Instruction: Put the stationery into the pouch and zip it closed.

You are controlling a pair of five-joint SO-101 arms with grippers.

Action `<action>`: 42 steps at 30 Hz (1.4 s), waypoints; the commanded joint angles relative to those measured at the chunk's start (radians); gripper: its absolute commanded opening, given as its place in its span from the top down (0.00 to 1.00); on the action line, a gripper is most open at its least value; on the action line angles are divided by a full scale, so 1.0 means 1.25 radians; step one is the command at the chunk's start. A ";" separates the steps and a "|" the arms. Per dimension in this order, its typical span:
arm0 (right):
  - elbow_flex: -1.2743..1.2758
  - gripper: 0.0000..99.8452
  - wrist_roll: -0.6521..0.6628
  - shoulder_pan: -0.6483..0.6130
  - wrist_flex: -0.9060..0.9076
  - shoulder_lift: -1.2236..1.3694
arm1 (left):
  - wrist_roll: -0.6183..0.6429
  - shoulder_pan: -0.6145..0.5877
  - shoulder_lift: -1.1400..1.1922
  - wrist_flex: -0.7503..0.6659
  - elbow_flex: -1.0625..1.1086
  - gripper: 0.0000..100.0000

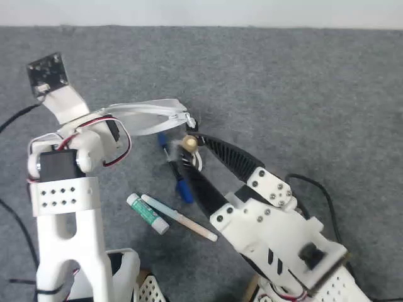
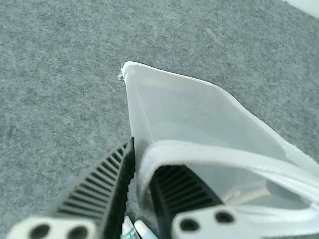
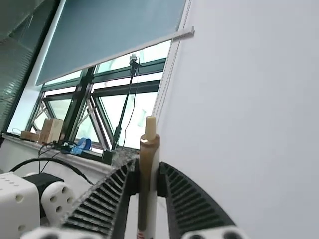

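In the high view, the white mesh pouch (image 1: 151, 116) is held off the grey table with its mouth and zipper pull (image 1: 189, 120) toward the right arm. My left gripper (image 2: 142, 174) is shut on the pouch's (image 2: 199, 119) zipper-band edge. My right gripper (image 1: 189, 151) is shut on a tan-tipped pen (image 1: 187, 143), tilted up just beside the pouch mouth. That pen (image 3: 148, 164) stands upright between the black jaws. A blue pen (image 1: 180, 181), a green-and-white stick (image 1: 148, 214) and a white-and-tan pen (image 1: 182, 220) lie on the table below the pouch.
The left arm's white base (image 1: 66, 220) stands at the near left, and the right arm's body (image 1: 283, 233) fills the near right. Black cables (image 1: 318, 192) trail beside both bases. Grey mat (image 1: 283, 82) stretches to the far wall.
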 commanded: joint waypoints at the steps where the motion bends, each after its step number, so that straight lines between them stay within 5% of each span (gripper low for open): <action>1: -0.006 0.99 0.011 -0.006 -0.050 -0.007 | 0.005 -0.006 -0.036 -0.028 -0.014 0.99; 42: -0.005 0.99 0.012 0.061 -0.586 0.613 | 0.005 -0.017 -0.036 -0.039 -0.014 0.99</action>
